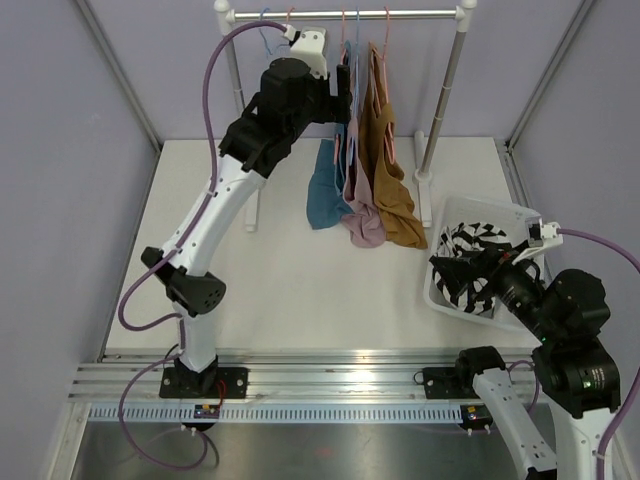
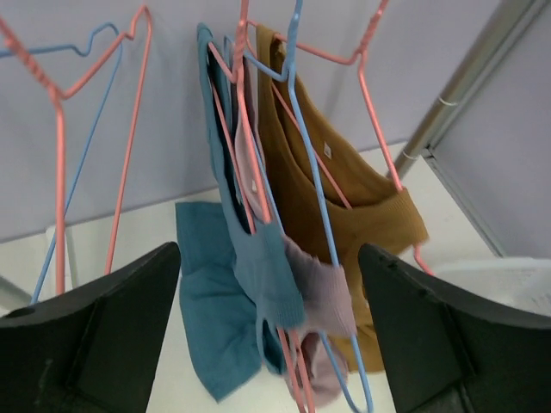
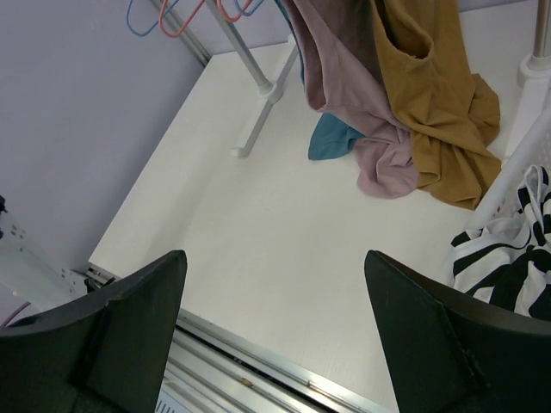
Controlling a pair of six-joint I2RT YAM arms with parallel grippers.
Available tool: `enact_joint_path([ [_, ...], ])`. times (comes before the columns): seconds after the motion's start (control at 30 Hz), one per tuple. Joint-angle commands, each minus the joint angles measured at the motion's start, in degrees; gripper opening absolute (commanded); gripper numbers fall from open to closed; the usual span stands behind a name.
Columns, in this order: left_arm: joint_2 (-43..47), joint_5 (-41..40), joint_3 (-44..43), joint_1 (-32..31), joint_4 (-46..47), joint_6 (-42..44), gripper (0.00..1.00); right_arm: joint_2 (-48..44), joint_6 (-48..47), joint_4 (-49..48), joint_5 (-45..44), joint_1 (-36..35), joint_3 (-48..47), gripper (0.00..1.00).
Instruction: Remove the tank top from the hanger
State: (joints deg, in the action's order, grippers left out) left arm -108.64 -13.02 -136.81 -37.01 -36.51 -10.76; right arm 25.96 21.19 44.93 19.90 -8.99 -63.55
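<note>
Desk: lilac walls box in the white desk (image 1: 300,290); a silver metal clothes rail (image 1: 400,14) spans its far end.
Tank tops: a teal ribbed tank top (image 2: 211,301), a mauve one (image 2: 323,297) and a mustard-brown one (image 2: 362,206) hang on thin wire hangers (image 2: 58,189), hems bunched on the desk.
Left hand (image 2: 267,284): up at the rail, fingers apart, gripping nothing; I frame the teal top, probably to pull it off its hanger.
Right hand (image 3: 275,258): fingers apart, empty, moving well above the desk by the white plastic basket (image 1: 520,215) of striped cloth (image 1: 470,245).

Lab cell: panel walls (image 1: 60,150), aluminium rail (image 1: 320,385)
</note>
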Motion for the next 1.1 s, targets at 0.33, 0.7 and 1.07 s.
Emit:
enact_joint_path([
  [0.33,-10.53,-1.49,-7.32,3.61,9.97,3.56,0.65,-2.84,-3.0,8.6,5.59,-0.15,-7.99,0.89],
  [0.7,-15.46,2.91,-9.52,4.93,13.74,4.61,0.44,-3.28,-3.08,9.21,7.08,-0.15,-7.29,0.87],
  [1.07,-16.6,3.79,-11.02,5.02,16.38,5.67,0.36,-3.8,-2.47,9.13,8.75,-0.15,-5.71,0.86],
])
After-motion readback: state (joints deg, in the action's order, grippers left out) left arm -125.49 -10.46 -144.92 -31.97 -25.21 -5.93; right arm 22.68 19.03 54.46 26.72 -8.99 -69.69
